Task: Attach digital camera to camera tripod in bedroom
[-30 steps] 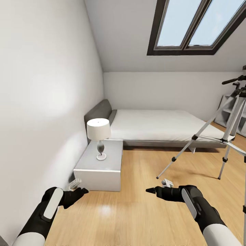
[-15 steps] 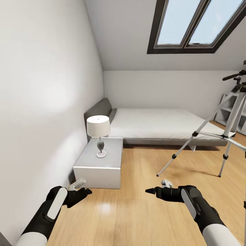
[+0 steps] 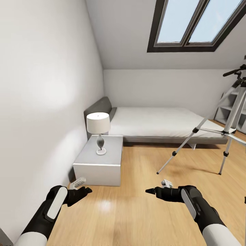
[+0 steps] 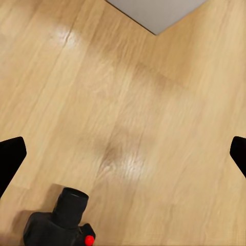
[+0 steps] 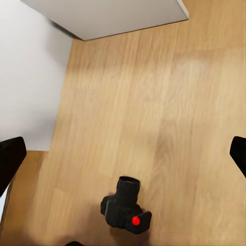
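Slowly the view has swung left, sliding the tripod (image 3: 228, 131) toward the right edge. Both grippers, left (image 3: 83, 191) and right (image 3: 152, 191), hang spread and empty; the camera (image 5: 126, 207) lies on the floor (image 3: 136, 212) below them, ungrasped.

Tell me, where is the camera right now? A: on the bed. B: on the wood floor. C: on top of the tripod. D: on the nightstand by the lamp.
B: both wrist views show the camera lying on the wood floor with bare boards around it, and both grippers' fingers are spread wide, touching nothing.
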